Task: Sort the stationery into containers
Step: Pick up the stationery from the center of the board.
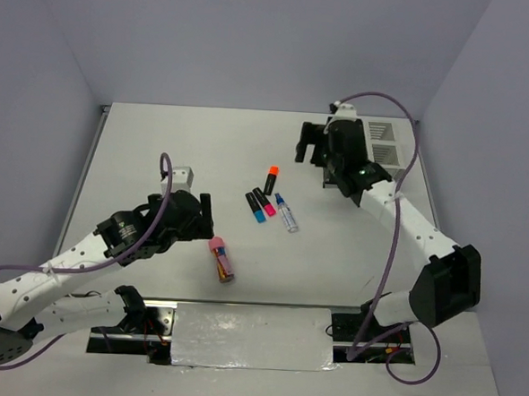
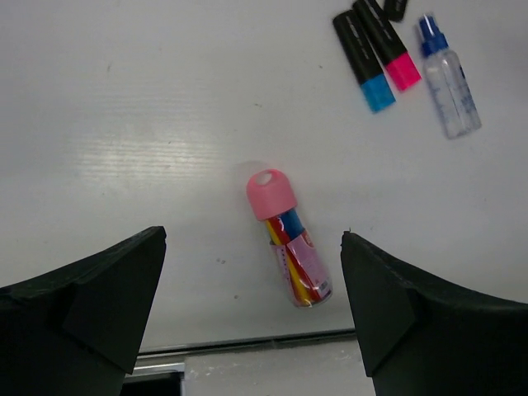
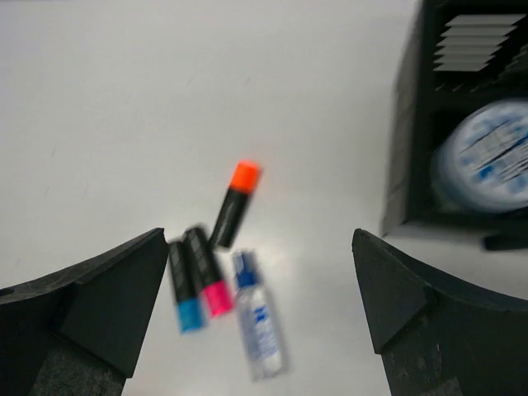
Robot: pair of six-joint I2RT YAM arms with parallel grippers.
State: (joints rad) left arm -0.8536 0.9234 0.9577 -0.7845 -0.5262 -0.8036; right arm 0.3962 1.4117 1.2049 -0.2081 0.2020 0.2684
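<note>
Pink-capped tube [image 2: 293, 256] label txt unreadable; tape roll [image 3: 487, 161] in black box [image 3: 404, 124], blue print blurred. Left tool [image 2: 252, 233] & right tool [image 3: 258, 233] spread, empty.

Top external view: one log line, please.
left gripper open, near pink-capped tube | right gripper open, beside black box | tape roll inside black box | markers, spray bottle on table
</note>
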